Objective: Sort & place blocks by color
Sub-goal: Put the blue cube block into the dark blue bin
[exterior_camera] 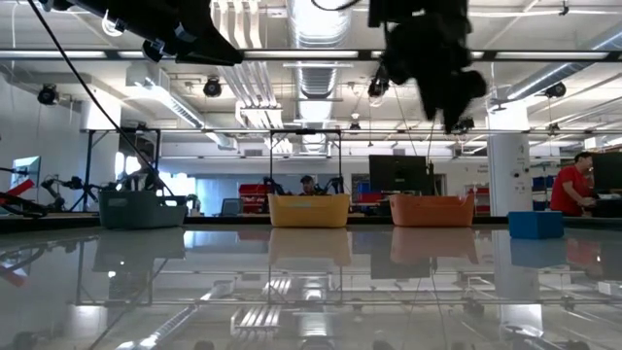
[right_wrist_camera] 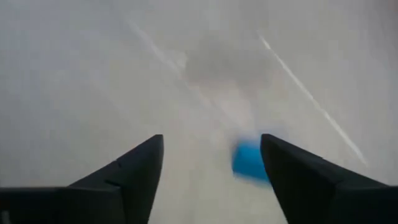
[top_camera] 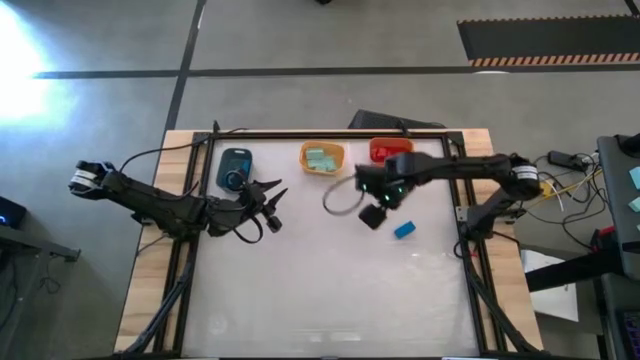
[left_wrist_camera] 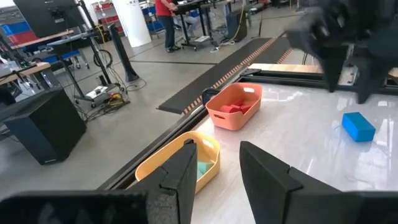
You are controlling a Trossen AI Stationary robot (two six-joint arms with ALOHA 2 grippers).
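- High view: I see my right gripper (top_camera: 372, 216) hanging spread above the counter (top_camera: 330, 290), just beside the blue block (top_camera: 404, 230).
- My left gripper (top_camera: 272, 205) waits spread near the grey bin (top_camera: 235, 168).

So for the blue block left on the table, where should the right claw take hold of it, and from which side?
Probably from straight above, across its two long sides. The blue block is a short bar lying flat on the table, with nothing touching it. The right claw is open and hangs off to one side of it, so it should move over the block before descending.
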